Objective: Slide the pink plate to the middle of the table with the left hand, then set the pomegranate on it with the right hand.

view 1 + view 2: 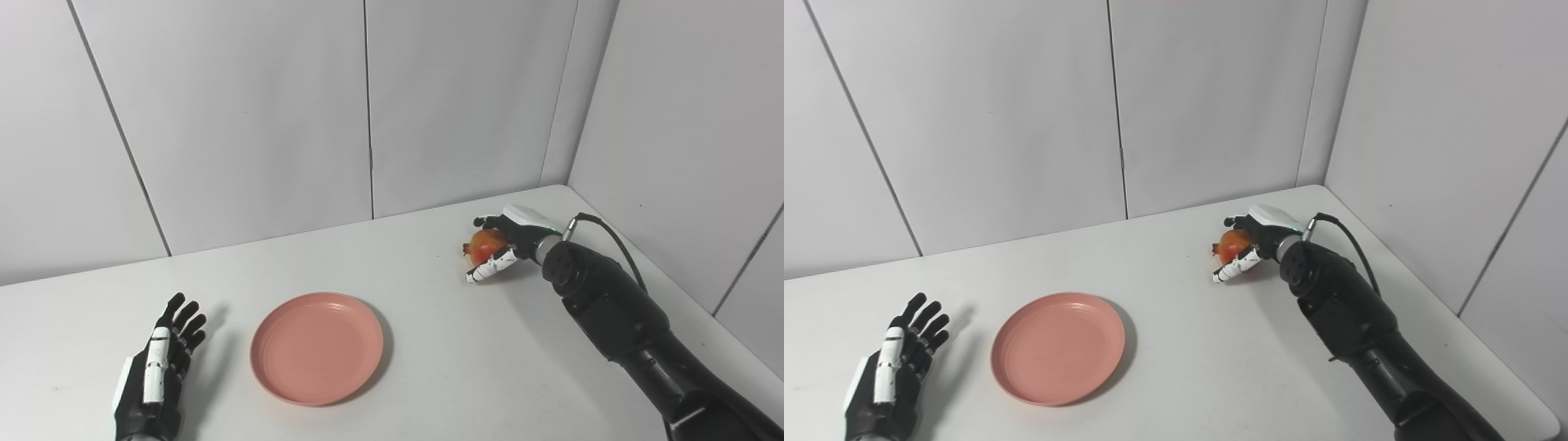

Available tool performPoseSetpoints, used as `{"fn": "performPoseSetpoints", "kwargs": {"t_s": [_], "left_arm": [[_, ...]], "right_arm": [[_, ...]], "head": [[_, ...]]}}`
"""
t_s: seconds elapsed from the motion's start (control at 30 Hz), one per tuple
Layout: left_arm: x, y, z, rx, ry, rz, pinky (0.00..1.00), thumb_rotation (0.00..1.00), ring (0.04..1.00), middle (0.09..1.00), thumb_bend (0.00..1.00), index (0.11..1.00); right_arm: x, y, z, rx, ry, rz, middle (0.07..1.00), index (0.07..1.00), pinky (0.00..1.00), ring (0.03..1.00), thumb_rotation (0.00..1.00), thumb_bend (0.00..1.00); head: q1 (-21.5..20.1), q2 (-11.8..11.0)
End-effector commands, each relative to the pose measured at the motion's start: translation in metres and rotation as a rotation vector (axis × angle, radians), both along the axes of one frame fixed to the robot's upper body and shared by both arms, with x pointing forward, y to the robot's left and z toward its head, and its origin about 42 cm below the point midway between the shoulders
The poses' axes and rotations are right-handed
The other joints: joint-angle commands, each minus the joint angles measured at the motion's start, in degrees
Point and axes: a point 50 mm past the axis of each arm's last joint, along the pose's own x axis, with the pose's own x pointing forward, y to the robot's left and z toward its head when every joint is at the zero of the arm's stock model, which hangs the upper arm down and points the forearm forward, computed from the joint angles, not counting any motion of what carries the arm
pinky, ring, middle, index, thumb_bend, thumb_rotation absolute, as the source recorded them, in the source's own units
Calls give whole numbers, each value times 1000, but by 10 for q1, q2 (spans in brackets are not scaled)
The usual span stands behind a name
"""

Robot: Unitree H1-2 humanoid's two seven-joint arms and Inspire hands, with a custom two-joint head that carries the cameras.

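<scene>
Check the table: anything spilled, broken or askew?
Nothing stands out. The pink plate sits flat and empty, the right hand is wrapped round the intact pomegranate, and the left hand is open beside the plate.

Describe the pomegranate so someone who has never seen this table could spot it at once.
Start at the white table and go to its far right corner, where the two grey wall panels meet. There the black right hand is wrapped around a small round red-orange pomegranate. It is the only fruit in view, well apart from the empty round pink plate nearer the left.
</scene>
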Motion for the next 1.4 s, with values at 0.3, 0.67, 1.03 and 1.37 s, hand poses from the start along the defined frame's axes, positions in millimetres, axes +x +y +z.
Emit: {"fn": "performPoseSetpoints", "kwargs": {"t_s": [0.3, 0.67, 1.03, 1.37], "left_arm": [[6, 0, 18, 8, -78, -27, 932, 1000, 913, 926, 430, 911], [7, 0, 17, 8, -76, -28, 931, 1000, 913, 926, 420, 912], [8, -2, 17, 18, -86, -36, 929, 1000, 916, 930, 424, 915], [9, -7, 17, 23, -92, -24, 911, 1000, 901, 918, 404, 907]], "right_arm": [[15, -3, 35, -31, -112, 3, 774, 762, 680, 734, 207, 762], [25, -5, 18, 16, -130, -14, 602, 597, 536, 577, 233, 475], [19, -7, 23, 121, -201, -40, 545, 549, 474, 511, 202, 398], [-11, 13, 62, 218, -350, 61, 529, 546, 449, 486, 176, 394]], "head": [[2, 5], [5, 8], [11, 8], [26, 7]]}}
